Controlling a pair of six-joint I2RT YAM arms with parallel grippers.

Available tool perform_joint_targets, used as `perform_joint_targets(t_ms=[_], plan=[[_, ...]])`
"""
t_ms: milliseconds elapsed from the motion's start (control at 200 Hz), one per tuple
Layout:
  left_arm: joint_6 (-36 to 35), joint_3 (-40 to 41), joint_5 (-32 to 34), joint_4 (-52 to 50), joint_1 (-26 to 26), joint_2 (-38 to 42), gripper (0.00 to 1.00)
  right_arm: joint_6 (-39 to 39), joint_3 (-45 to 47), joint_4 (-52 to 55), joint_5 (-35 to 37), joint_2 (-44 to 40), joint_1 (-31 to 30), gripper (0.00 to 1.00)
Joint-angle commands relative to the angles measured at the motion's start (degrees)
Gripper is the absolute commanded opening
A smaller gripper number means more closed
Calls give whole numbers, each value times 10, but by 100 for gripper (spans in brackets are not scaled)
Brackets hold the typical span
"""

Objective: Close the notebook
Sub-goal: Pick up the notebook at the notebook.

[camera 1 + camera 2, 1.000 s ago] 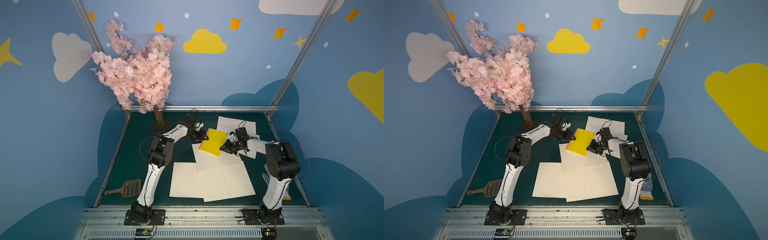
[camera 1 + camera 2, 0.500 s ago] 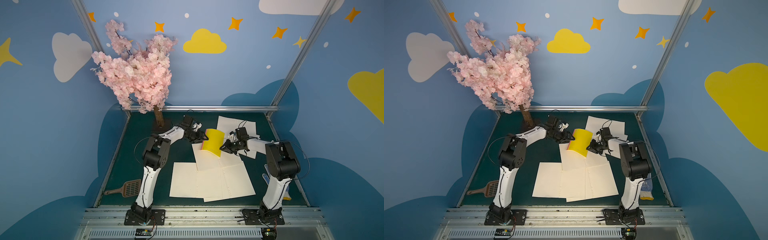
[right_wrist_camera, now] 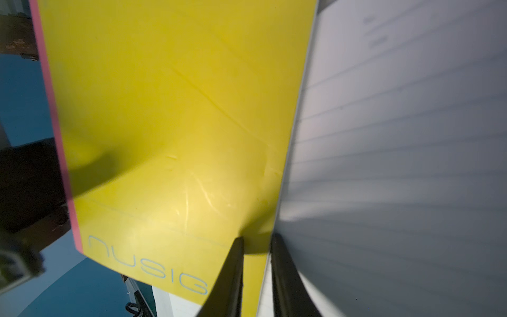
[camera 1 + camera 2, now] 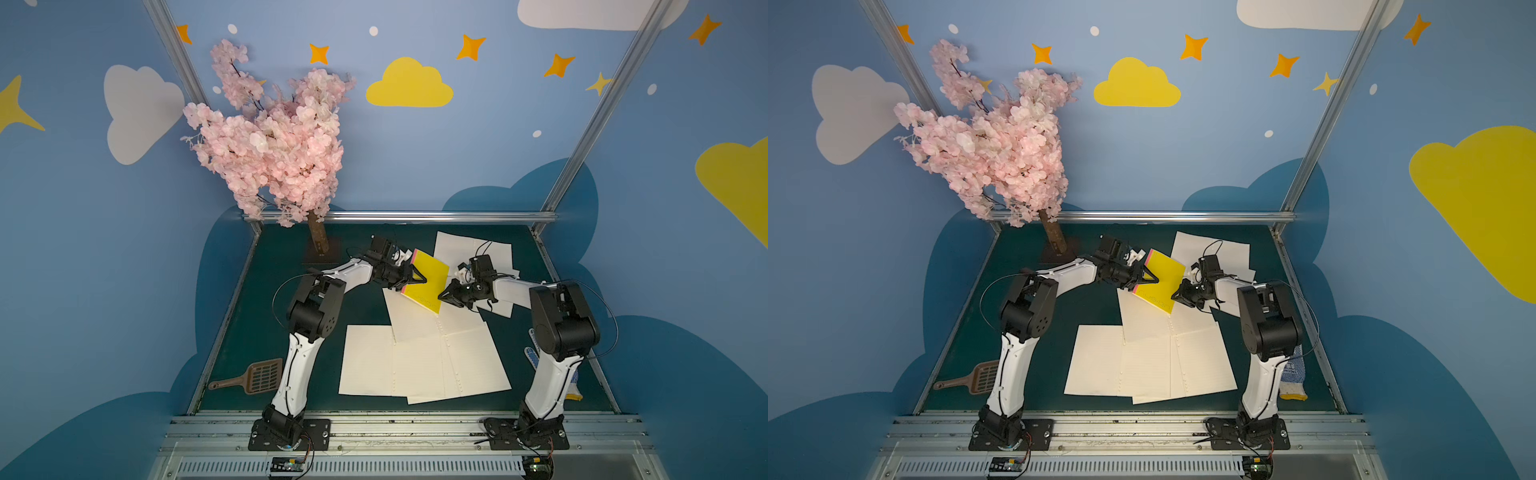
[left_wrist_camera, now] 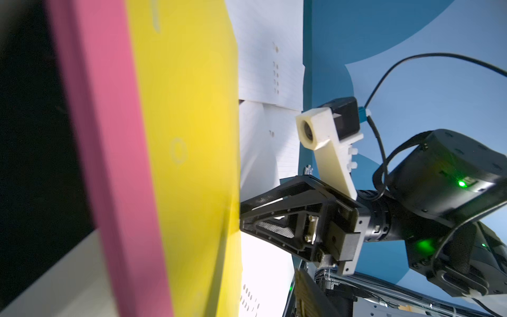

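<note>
Top views both show 1 notebook [image 4: 428,286] [image 4: 1160,286] at the far middle of the desk [image 4: 266,332], between the 2 arms and over a tilted loose sheet. Its yellow cover faces up. Its long axis runs from the far side of the desk toward the near side, leaning slightly to the left at the near end. The pink spine edge faces the left arm, the free long edge faces the right arm, and the printed word "nusig" lies along the near short edge. The left pincer [image 4: 417,279] sits astride the pink spine edge with 1 finger lying over the yellow cover; its jaws stand partly apart, and I cannot tell whether they press the book. The right pincer [image 4: 440,297] [image 3: 257,238] is clenched on the free edge of the notebook's cover: in the right wrist view its 2 dark fingers [image 3: 233,274] stand close together with the yellow edge between them, and lined white paper lies just beside them. Loose lined sheets [image 4: 419,365] overlap on the desk in 2 patches, near middle and far right; the overlaps hide their exact count. Also on the desk are 1 brown scoop [image 4: 259,376] near the left arm's base, 1 pink blossom tree [image 4: 274,153] at the far left corner, and 1 dotted glove [image 4: 534,357] beside the right arm.
</note>
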State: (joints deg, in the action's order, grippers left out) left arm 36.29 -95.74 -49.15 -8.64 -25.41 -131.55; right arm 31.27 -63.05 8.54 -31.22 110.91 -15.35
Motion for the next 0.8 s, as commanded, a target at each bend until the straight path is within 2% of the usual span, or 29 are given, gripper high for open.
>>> perform_joint_targets(t_ms=[0, 280, 656, 796], plan=[[1, 7, -23, 12, -1, 23, 54, 1, 4, 4, -2, 14, -7, 21], [-54, -1, 52, -63, 5, 51, 50, -1, 6, 9, 3, 9, -7, 22], [-103, -11, 113, -132, 4, 69, 43, -2, 8, 9, 5, 8, -7, 22], [-112, -15, 128, -148, 4, 66, 32, -1, 8, 10, 4, 8, -7, 22]])
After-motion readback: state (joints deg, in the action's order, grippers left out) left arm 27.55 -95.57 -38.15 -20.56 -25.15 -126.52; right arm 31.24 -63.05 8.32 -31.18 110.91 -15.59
